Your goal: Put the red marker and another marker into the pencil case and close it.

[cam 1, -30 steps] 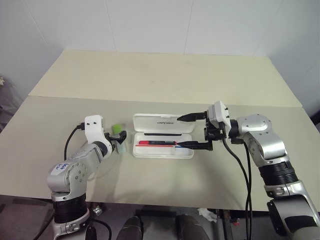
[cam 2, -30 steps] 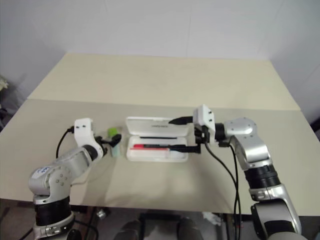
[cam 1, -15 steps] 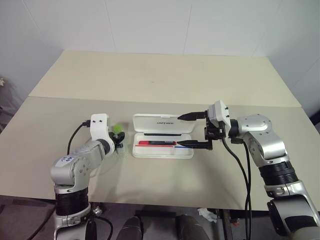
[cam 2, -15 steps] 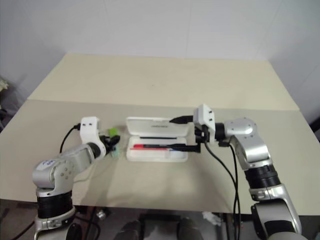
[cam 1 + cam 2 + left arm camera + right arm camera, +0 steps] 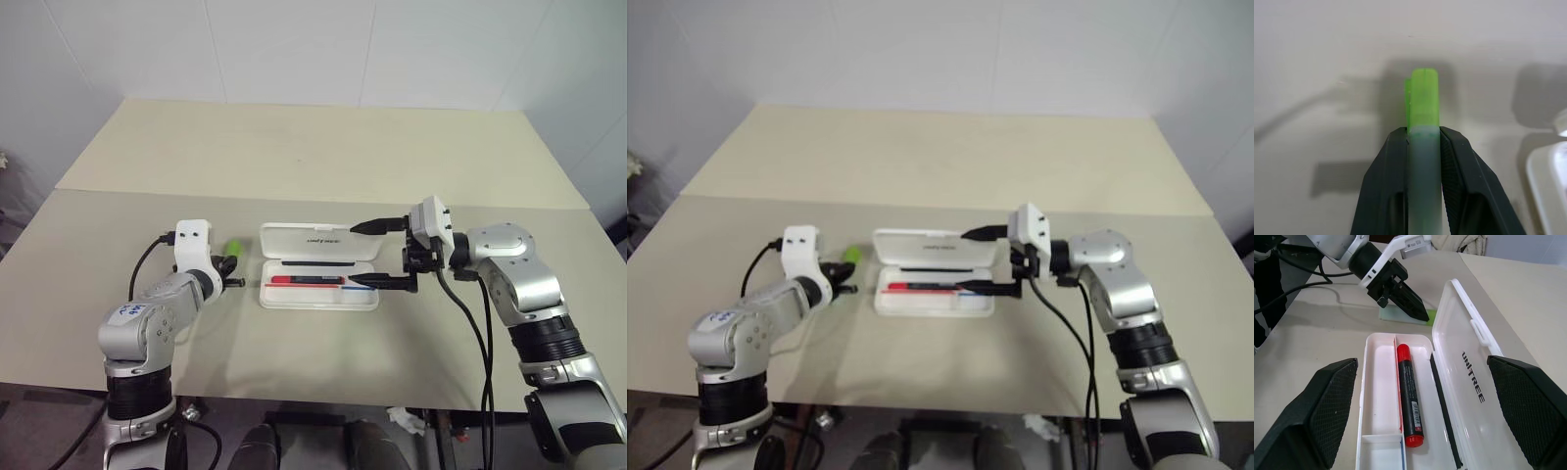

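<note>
Already the red marker (image 5: 1409, 394) lies inside the open pencil case (image 5: 319, 268). Just left of the case, the green-capped marker (image 5: 1423, 147) sits clamped between the left gripper's (image 5: 233, 273) fingers. The right gripper (image 5: 377, 254) hangs wide apart over the case's right end, pointing leftward.

red marker (image 5: 1409, 394) in pencil case (image 5: 318, 267), another marker (image 5: 231, 247) to its left

One red marker (image 5: 1409, 394), one green marker (image 5: 1423, 105) (a highlighter), one pencil case (image 5: 319, 241).
</note>
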Robot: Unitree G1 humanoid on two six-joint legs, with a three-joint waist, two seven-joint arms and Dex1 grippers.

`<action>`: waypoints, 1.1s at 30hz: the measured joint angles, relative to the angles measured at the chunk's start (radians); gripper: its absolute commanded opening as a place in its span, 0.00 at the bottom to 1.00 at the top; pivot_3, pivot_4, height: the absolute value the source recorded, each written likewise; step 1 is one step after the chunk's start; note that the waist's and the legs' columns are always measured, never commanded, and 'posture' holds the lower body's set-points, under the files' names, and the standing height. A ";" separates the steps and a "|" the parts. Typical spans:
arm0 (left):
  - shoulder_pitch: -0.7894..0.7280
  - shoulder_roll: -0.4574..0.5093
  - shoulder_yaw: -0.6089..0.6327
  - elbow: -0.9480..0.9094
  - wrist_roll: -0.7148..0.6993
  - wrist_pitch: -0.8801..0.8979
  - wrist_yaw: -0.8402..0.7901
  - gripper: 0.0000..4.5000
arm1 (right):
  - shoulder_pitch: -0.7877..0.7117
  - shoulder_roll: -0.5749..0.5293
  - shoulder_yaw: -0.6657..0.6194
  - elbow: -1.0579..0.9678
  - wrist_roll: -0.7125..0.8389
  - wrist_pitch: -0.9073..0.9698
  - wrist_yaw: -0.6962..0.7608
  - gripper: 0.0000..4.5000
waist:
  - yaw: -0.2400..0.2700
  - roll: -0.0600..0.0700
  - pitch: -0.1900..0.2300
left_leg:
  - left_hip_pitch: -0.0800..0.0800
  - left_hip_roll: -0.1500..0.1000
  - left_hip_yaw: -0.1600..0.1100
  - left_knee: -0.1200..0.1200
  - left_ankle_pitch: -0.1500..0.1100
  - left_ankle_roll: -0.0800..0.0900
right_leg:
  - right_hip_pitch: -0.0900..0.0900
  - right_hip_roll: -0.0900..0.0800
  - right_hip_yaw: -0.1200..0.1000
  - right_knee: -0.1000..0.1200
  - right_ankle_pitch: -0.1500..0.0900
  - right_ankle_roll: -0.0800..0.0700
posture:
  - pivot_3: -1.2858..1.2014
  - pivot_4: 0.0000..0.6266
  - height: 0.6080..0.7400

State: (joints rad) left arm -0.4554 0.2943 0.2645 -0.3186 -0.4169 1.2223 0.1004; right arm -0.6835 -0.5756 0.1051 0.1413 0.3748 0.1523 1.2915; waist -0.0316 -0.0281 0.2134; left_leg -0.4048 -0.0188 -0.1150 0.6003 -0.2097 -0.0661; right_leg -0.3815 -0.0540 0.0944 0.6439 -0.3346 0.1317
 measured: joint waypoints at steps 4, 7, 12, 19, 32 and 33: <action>0.003 0.050 0.025 0.000 0.018 -0.018 -0.029 0.11 | -0.001 -0.001 0.000 0.005 -0.001 -0.002 0.000 1.00 | 0.002 0.000 0.000 | -0.001 0.000 0.000 -0.001 0.000 0.000 | -0.001 0.000 0.000 -0.001 0.000 0.000 | 0.52 0.24 1.00; 0.017 0.177 0.026 -0.003 0.018 -0.103 -0.142 0.11 | -0.007 -0.007 -0.003 0.013 -0.002 -0.006 0.000 1.00 | 0.000 -0.001 0.001 | -0.002 0.000 0.000 -0.002 0.000 0.000 | -0.003 0.000 0.000 -0.001 0.000 0.000 | 0.52 0.24 1.00; 0.009 0.325 0.076 -0.039 0.006 -0.265 -0.317 0.11 | -0.008 -0.038 -0.034 0.030 0.002 -0.011 0.015 1.00 | 0.004 0.000 0.001 | -0.002 0.000 0.000 -0.004 0.000 0.000 | -0.002 -0.001 0.000 -0.004 0.000 0.000 | 0.52 0.24 1.00; -0.050 0.394 0.097 -0.036 -0.074 -0.396 -0.528 0.11 | -0.005 -0.061 -0.111 0.029 0.102 0.063 0.053 1.00 | 0.004 -0.001 0.001 | -0.003 0.000 0.000 -0.006 -0.001 0.001 | -0.002 -0.002 -0.001 -0.007 0.000 0.000 | 0.52 0.24 1.00; -0.194 0.412 -0.112 -0.034 -0.172 -0.578 -0.901 0.11 | 0.113 -0.166 -0.172 0.088 0.154 0.097 0.141 1.00 | -0.002 0.000 0.001 | -0.002 0.000 0.002 -0.005 -0.001 0.001 | -0.001 -0.001 0.000 -0.007 0.000 0.000 | 0.52 0.24 1.00; -0.194 0.413 -0.142 -0.042 -0.172 -0.589 -0.932 0.11 | 0.116 -0.166 -0.185 0.096 0.153 0.088 0.136 1.00 | -0.004 0.000 0.001 | -0.002 0.000 0.002 -0.005 -0.001 0.001 | -0.001 -0.001 0.000 -0.007 0.000 0.000 | 0.52 0.24 1.00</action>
State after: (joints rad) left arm -0.6492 0.7069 0.1222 -0.3603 -0.5887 0.6335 -0.8321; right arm -0.5676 -0.7414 -0.0798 0.2372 0.5280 0.2404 1.4277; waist -0.0353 -0.0280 0.2146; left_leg -0.4066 -0.0187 -0.1132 0.5949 -0.2105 -0.0648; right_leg -0.3825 -0.0550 0.0949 0.6369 -0.3347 0.1315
